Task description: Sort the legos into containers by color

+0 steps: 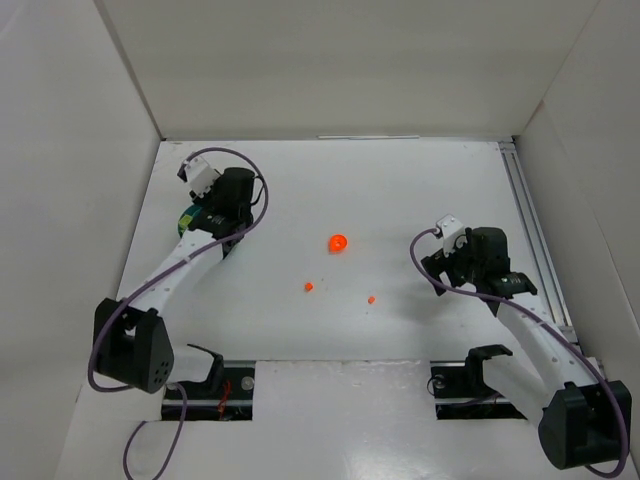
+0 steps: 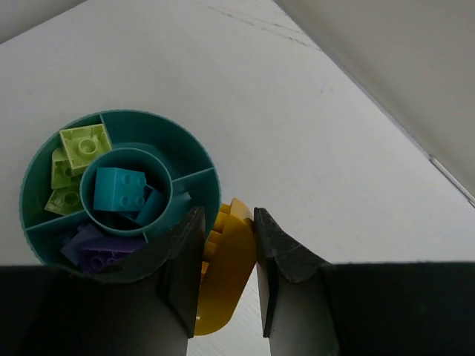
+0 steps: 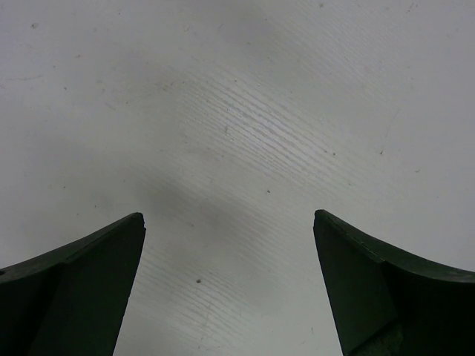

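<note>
white walls (image 1: 330, 60) box in a white surface (image 1: 400, 200), with both arms reaching out from its near edge. the left gripper (image 2: 228, 216) is narrowed down onto a yellow lego (image 2: 226, 271), a curved piece pinched edge-on between its two dark fingers (image 2: 182, 267). just beside that piece, on the left of the wrist view, sits the teal dish (image 2: 199, 159); whether the yellow lego touches its rim cannot be told. a teal lego (image 2: 119, 189) lies in the dish's central cup, lime green legos (image 2: 80, 148) fill one wedge, and purple legos (image 2: 96, 251) fill the wedge nearest the gripper. seen from above, the dish is mostly hidden under the left wrist, at the far left of the surface.

the right gripper (image 3: 230, 222) stands spread wide with nothing between its fingers, over bare surface on the right side. between the two arms, well apart from the dish, lie a round orange lego (image 1: 338, 243) and two small orange legos (image 1: 309, 286) nearer the bases.
</note>
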{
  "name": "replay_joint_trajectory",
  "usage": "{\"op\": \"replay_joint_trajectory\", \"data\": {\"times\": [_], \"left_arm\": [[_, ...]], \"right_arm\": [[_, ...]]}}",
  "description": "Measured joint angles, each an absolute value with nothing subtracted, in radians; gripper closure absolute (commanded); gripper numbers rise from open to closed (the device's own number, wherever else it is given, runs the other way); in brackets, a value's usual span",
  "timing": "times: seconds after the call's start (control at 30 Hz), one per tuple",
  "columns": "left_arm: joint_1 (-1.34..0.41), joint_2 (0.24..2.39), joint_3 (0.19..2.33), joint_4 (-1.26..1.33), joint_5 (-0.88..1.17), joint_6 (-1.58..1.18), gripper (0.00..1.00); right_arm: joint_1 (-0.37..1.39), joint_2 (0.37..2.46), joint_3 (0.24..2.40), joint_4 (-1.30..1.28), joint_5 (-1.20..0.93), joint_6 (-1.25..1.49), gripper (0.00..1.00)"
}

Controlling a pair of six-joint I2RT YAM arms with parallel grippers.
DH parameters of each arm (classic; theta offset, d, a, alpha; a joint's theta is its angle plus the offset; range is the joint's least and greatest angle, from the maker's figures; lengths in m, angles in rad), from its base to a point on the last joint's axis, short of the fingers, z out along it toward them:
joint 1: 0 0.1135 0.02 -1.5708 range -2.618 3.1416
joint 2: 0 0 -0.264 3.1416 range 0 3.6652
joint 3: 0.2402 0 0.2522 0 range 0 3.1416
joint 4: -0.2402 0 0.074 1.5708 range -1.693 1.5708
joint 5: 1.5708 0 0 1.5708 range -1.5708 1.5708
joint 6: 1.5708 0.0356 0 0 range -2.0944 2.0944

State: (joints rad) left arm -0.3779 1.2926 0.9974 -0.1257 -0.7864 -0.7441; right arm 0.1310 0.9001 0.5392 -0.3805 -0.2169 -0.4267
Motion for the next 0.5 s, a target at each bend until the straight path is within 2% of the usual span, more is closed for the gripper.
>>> {"op": "replay_joint_trajectory", "data": {"times": [0.3,0.5], "left_arm": [[-0.312,1.509,1.068,-0.205,-0.797,-0.918,0.92],[-0.31,1.553,1.113,-0.262,-0.838,-0.989,0.92]], "right_arm": [[0.131,0.893,0.54,-0.38,-0.191,-0.426,0.0],[0.131,0.868,0.54,-0.38,-0.171,-0.421,0.0]]}}
